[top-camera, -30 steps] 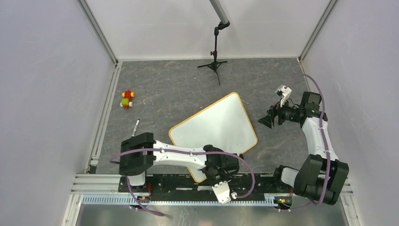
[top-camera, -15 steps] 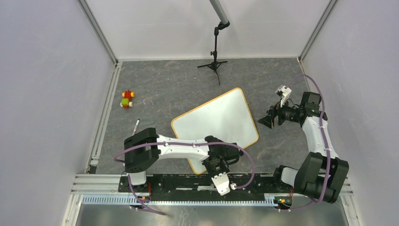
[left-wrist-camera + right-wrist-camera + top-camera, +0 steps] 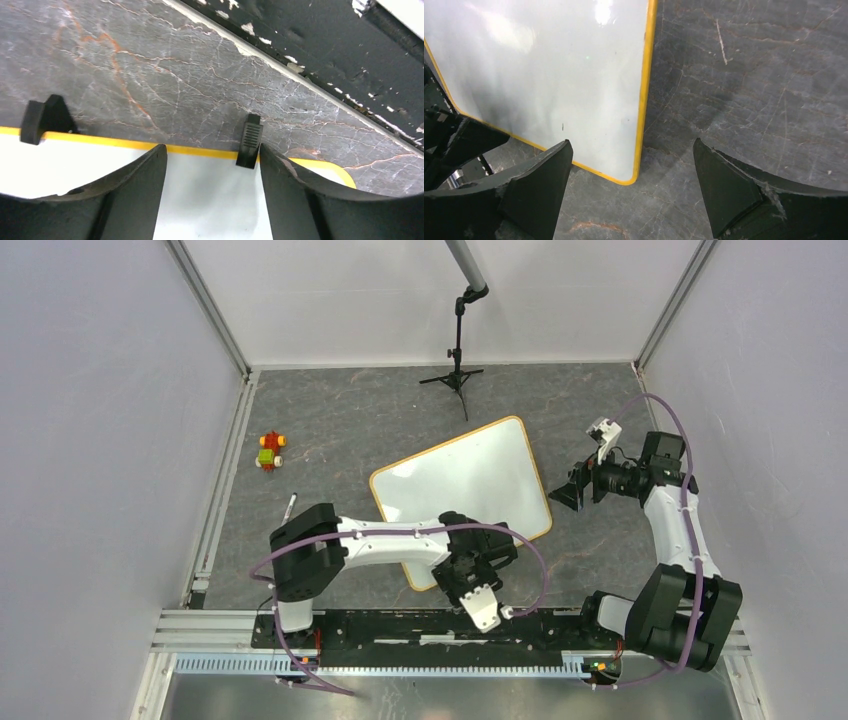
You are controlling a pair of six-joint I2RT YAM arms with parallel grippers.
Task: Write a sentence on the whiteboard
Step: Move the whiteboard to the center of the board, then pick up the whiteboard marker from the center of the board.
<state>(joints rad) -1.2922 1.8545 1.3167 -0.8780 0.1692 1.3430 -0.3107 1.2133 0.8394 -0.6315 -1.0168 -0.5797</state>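
The whiteboard (image 3: 465, 490) lies flat and skewed on the grey table, white with a yellow rim. Its face is plain white; no sentence is written on it yet. My left gripper (image 3: 462, 570) hovers at the board's near edge, open. In the left wrist view, the left gripper (image 3: 212, 150) has its fingers (image 3: 140, 185) apart over the rim, beside a black clip foot (image 3: 248, 140); a second foot (image 3: 45, 120) sits further left. My right gripper (image 3: 567, 495) stands open just right of the board. In the right wrist view, the right gripper (image 3: 631, 142) is above the board's (image 3: 549, 75) rounded corner.
A marker (image 3: 290, 508) lies on the table to the left, near the side rail. A small red, yellow and green toy (image 3: 269, 451) sits further back on the left. A black tripod (image 3: 457, 370) stands at the far wall. The arms' black base rail (image 3: 400, 625) runs along the near edge.
The board has slid and turned away from the near edge with my left arm. My left gripper has opened and let go of the rim. My right gripper has opened slightly wider.
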